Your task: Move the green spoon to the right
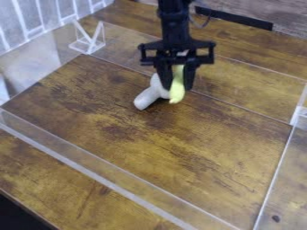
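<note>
The green spoon [177,87] hangs upright over the wooden table [180,153] in the upper middle of the camera view. Its thick yellow-green handle is clamped between the black fingers of my gripper [177,77], which points straight down and is shut on it. The spoon's lower end sits just above or on the wood; I cannot tell which. Its grey bowl end does not show. The white mushroom-like toy [151,94] lies on its side right beside the spoon, to its lower left, close to or touching it.
Clear acrylic walls [72,166] fence the wooden work area along the front, left and right. A small clear stand [85,39] sits at the back left. A white grid panel [30,18] stands at the far left.
</note>
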{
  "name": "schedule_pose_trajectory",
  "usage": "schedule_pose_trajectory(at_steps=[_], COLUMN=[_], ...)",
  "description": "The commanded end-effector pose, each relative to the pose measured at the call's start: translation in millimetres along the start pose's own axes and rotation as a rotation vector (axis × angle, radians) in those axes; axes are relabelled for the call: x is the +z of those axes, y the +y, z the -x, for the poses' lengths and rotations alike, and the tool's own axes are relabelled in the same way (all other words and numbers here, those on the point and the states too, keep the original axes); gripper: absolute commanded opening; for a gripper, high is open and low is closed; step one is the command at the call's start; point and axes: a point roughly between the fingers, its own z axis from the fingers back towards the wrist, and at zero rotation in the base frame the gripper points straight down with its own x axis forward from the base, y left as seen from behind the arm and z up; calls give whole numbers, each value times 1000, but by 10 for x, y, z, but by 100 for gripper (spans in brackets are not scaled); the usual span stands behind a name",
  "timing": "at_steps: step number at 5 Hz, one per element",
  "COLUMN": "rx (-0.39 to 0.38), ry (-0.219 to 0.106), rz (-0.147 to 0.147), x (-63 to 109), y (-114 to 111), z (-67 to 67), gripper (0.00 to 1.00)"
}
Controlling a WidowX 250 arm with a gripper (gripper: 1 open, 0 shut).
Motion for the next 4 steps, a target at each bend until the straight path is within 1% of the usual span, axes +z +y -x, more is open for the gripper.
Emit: schedule_pose_trajectory(at_steps=[1, 2, 4], rx=[-17, -38, -3], ry=[-67, -64, -66], rz=[1, -5, -22], x=[233, 317, 336], y=[72, 99, 125], z=[-33, 8, -20], gripper=[0, 0, 0])
